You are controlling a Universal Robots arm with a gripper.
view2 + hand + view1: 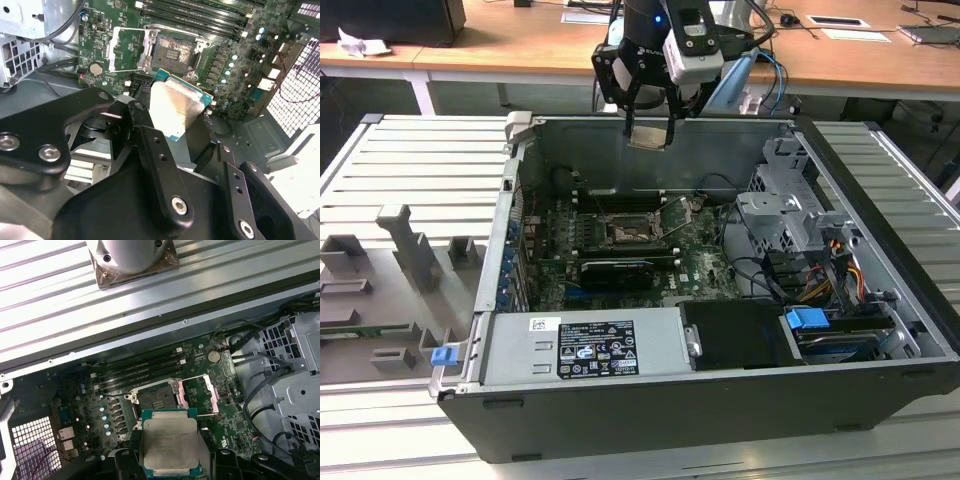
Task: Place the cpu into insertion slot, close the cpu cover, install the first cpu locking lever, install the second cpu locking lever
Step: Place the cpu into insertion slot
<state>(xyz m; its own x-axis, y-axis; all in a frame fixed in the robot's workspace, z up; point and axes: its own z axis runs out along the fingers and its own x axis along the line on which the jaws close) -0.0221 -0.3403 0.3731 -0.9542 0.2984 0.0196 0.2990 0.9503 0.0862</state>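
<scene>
My gripper point(648, 128) hangs above the far wall of the open computer case, shut on the cpu point(648, 136), a thin pale silver square. In both wrist views the cpu point(176, 107) point(170, 442) sits between the black fingers point(150, 145), edge on a green carrier rim. Below it on the green motherboard lies the insertion slot point(624, 233) point(172, 50) point(154, 398), dark and uncovered. The cpu cover point(676, 214) point(126, 48) point(199, 393) stands swung open beside the slot. The cpu is well above the slot, not touching the board.
Long black memory slots point(140, 371) run beside the socket. A power supply with a white label point(585, 345) fills the case's near side. A metal drive cage with cables point(790, 215) stands at the exterior view's right. Grey fixtures point(410, 250) sit on the ribbed table.
</scene>
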